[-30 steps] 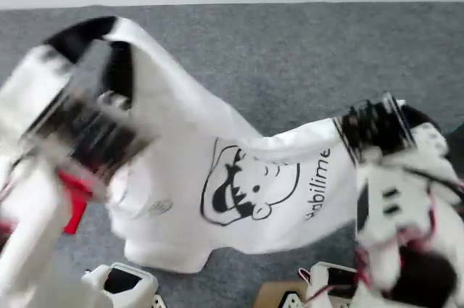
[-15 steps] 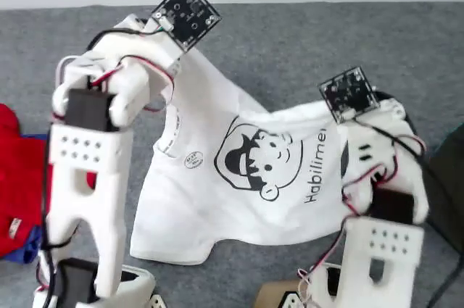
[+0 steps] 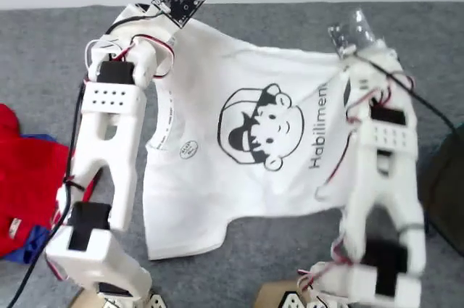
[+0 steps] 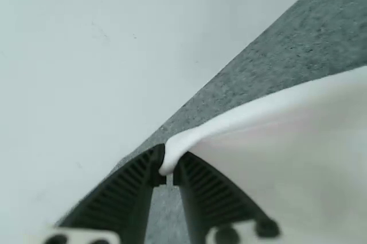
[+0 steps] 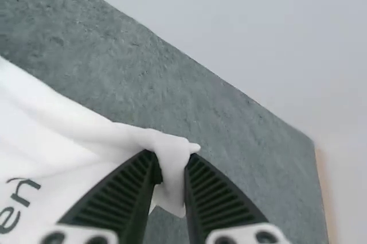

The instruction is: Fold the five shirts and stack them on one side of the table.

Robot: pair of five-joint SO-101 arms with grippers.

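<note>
Shirt, white with a cartoon print, lies print-up mid-tabletop, its far edge taut between both arms. Left jaws are clamped on one far corner, right jaws on the other. I hold them apart so the cloth spreads flat for folding. Red shirt sits beside the left arm.

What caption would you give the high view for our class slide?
Left pincer and right pincer hold the white shirt by its far corners, spread over the grey table, red clothing alongside.
</note>
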